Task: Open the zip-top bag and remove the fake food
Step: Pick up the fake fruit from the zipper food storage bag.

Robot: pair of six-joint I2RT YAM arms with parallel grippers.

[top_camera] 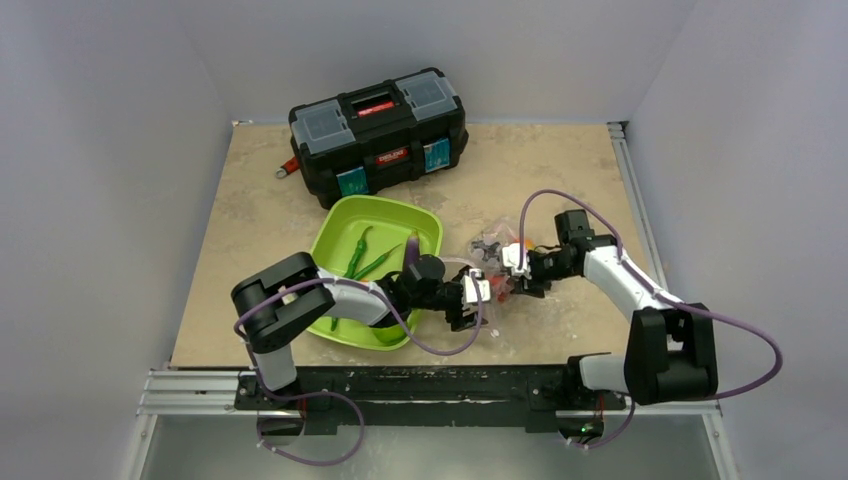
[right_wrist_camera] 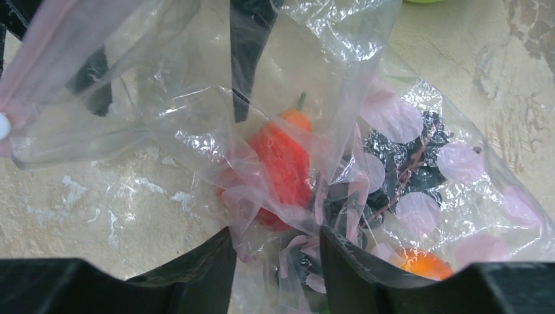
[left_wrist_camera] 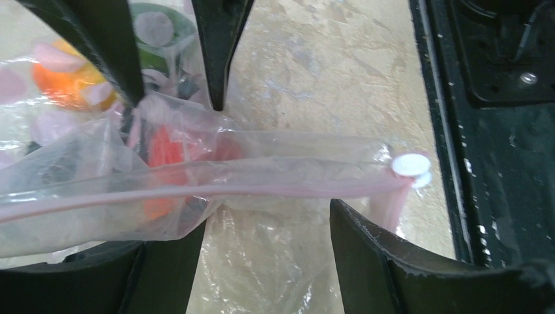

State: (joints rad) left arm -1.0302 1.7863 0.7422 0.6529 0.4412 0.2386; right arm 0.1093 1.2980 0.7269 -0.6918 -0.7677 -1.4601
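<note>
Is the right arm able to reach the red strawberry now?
Probably not yet. The strawberry lies just ahead of the right end effector, but clear plastic of the zip-top bag covers it.

the zip-top bag point(right_wrist_camera: 196, 131) is clear, spotted with pale pink dots, its zip strip point(left_wrist_camera: 196, 190) pink. the strawberry point(right_wrist_camera: 281, 163) is red, the toy orange point(left_wrist_camera: 65, 85) bright orange, the berries point(right_wrist_camera: 419, 157) near black. tray point(top_camera: 330, 235) lime green, bean pods point(top_camera: 358, 255) darker green, toolbox point(top_camera: 380, 140) black, tabletop point(top_camera: 250, 220) mottled beige.

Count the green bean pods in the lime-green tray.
2: one pod in the tray's far middle, the other just right of it, beside the purple eggplant. The left arm covers the near part; more may hide.
</note>
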